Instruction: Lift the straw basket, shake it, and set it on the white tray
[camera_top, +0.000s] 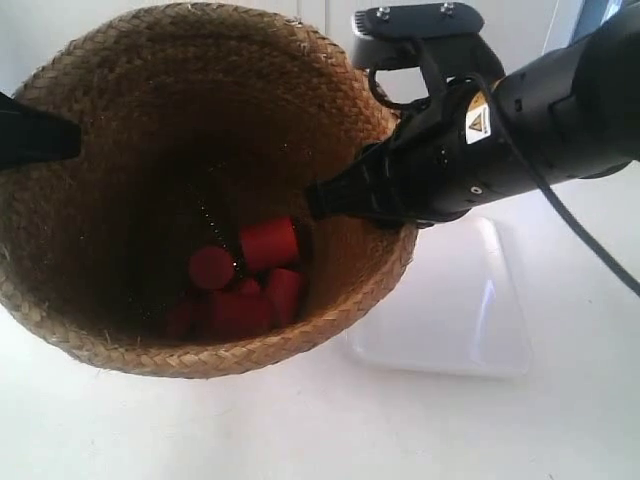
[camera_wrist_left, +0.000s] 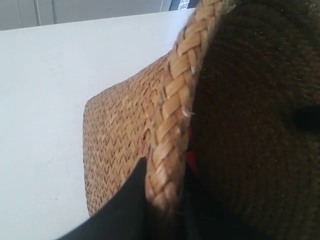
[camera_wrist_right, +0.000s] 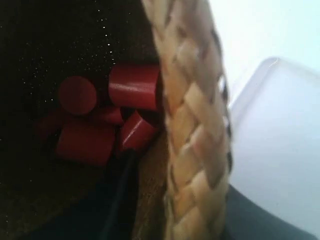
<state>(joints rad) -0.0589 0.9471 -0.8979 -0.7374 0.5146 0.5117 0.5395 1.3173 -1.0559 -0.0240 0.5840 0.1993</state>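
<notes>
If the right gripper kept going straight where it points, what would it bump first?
Probably the red cylinders lying inside the straw basket, whose rim the right gripper clamps; depth is unclear.

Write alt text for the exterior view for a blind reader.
A large brown woven straw basket, tilted toward the camera, is gripped at its rim by the black right gripper and black left gripper. Red cylindrical blocks lie inside; a glossy white rectangular tray sits on the white table beside it.

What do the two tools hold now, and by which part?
Both hold the straw basket by its braided rim, the left tool and right tool on opposite sides.
</notes>
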